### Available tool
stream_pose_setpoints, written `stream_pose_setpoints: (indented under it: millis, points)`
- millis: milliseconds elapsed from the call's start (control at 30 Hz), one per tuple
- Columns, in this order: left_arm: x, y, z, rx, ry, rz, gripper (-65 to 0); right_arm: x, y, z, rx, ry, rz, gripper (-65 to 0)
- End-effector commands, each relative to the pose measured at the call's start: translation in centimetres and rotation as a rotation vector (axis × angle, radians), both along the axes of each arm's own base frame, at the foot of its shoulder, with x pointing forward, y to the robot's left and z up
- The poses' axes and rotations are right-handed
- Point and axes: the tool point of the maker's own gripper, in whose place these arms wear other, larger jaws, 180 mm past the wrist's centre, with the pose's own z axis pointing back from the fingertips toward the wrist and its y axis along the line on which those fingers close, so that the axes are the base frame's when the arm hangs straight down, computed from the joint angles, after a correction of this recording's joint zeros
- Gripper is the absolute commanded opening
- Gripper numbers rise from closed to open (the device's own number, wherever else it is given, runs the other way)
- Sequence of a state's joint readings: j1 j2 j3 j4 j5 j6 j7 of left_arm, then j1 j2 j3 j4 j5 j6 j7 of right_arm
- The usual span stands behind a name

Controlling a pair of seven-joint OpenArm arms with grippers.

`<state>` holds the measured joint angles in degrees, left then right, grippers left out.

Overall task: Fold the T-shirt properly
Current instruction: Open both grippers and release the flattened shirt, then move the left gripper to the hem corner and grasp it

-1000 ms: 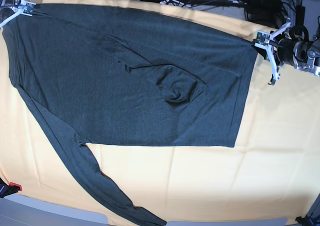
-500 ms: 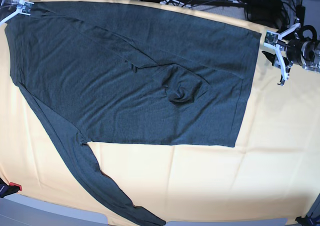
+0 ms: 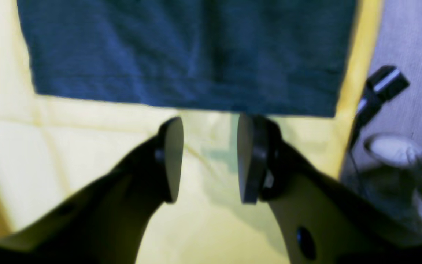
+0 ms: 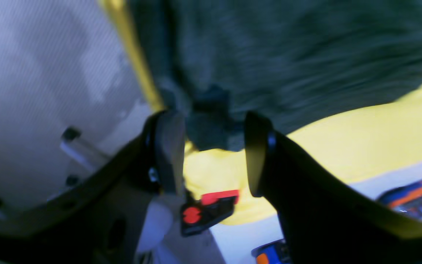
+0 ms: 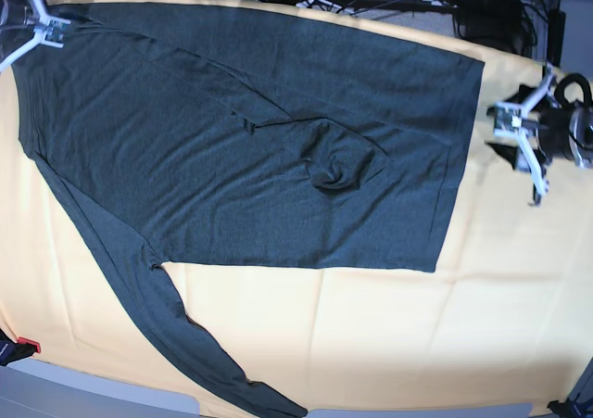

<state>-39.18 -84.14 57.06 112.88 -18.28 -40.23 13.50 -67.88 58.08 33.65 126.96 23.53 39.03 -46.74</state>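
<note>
The T-shirt (image 5: 250, 140) lies spread flat on the surface (image 5: 389, 335), which a yellow cloth (image 5: 500, 279) covers — one long sleeve (image 5: 176, 335) runs down toward the near edge. The left hand (image 3: 209, 159) is released and holds nothing, just beside the shirt's hem (image 3: 181, 104) but apart from it. The right hand (image 4: 214, 154) is parted too — a bunched bit of the shirt lies well below its fingers (image 4: 169, 154), not pinched.

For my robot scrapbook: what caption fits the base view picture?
T-shirt spread on yellow cloth, open grippers at each end.
</note>
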Motion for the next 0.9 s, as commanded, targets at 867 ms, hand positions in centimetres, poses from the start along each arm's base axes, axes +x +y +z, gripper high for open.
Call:
stream_pose_setpoints:
  millis: [867]
  points:
    - [25.2, 10.4, 2.7, -1.112, 0.144, 1.239, -30.3, 9.5, -3.5, 10.3, 0.028, -0.56, -0.218, -36.1]
